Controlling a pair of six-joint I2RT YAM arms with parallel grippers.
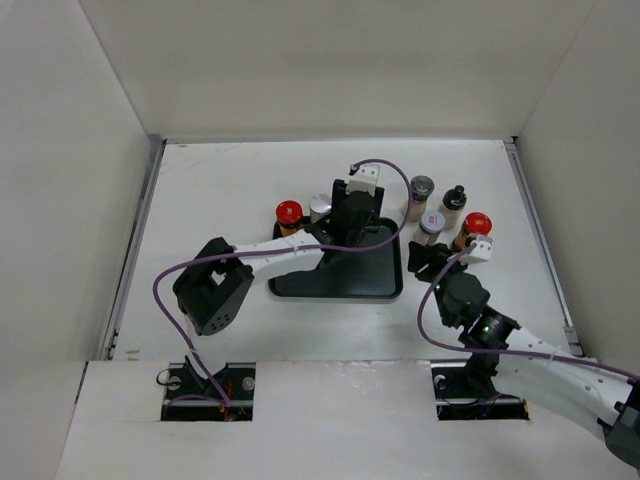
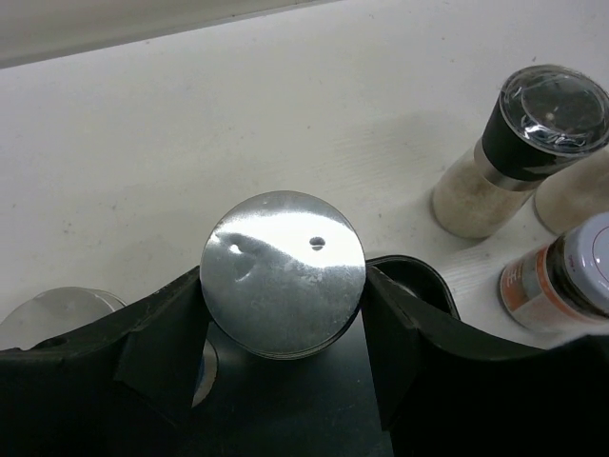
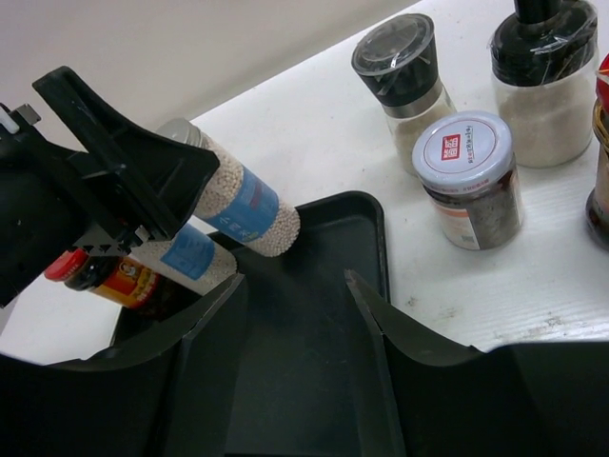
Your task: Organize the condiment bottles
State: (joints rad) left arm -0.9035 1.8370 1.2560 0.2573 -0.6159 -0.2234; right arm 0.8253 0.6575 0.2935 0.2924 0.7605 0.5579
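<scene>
My left gripper [image 1: 352,215] is shut on a silver-lidded pale bottle with a blue band [image 3: 238,202] and holds it upright over the far part of the black tray [image 1: 335,280]. Its silver lid [image 2: 284,271] sits between my left fingers [image 2: 162,333]. A second blue-banded bottle [image 3: 181,255] and a red-capped amber bottle [image 1: 289,213] stand at the tray's far left. My right gripper [image 3: 293,281] is open and empty by the tray's right edge. To the right of the tray stand a grey-lidded grinder [image 1: 421,190], a black-capped jar [image 1: 454,200], a white-lidded jar [image 1: 432,222] and a red-capped bottle [image 1: 475,225].
White walls enclose the table on the left, back and right. The right arm [image 1: 480,320] lies close beside the cluster of jars right of the tray. The left arm's elbow [image 1: 215,285] rests left of the tray.
</scene>
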